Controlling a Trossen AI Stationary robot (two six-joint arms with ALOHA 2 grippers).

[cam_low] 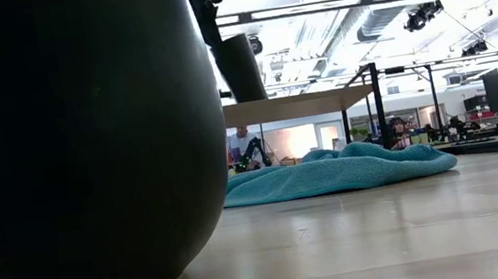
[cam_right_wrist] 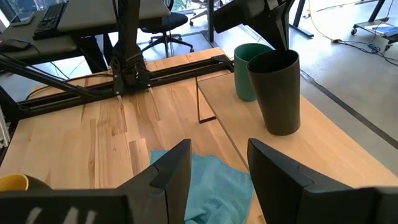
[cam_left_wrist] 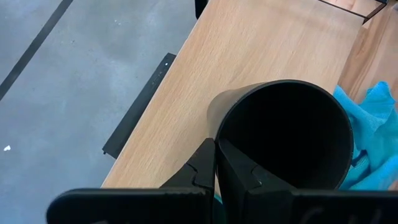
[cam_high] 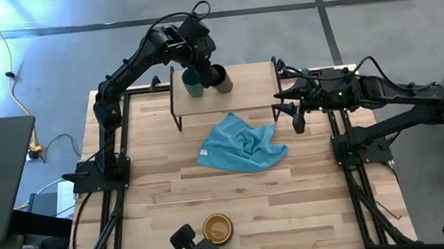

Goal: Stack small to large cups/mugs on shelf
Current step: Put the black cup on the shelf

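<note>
Dark mug [cam_high: 217, 228]: one. Bottom centre of the high view, on the table's near edge. Upright, mouth up, yellow-orange inside showing. It fills the left half of the low view as a dark rounded bulk. Handle direction: cannot tell.

Teal cloth [cam_high: 241, 144]: one. Crumpled in the centre of the high view, between the mug and the shelf.

Wooden table [cam_high: 315, 206]: one light plank top, carrying the mug, the cloth and the shelf.

Shelf [cam_high: 251, 83]: one light-wood board on thin black legs, upper centre of the high view. Both smaller cups are over its left end.

Black cup [cam_right_wrist: 276, 91]: one. Upper right of the right wrist view. Long axis near vertical with a slight lean, mouth up, base on or just above the board; contact cannot be told. Not nested in the teal cup.

Small teal cup [cam_right_wrist: 246, 71]: one. Just beside and behind the black cup in the right wrist view, upright on the shelf, mouth up.

Left gripper [cam_left_wrist: 216, 163]: upper centre of the high view, over the shelf's left end. Fingers clamped on the black cup's rim, one outside the wall, one inside.

Right gripper [cam_high: 279, 109]: right of centre in the high view, beside the shelf's right end, above the table. Fingers [cam_right_wrist: 171, 167] stand apart, nothing between them.

Cups counted: three. Grippers counted: two.
</note>
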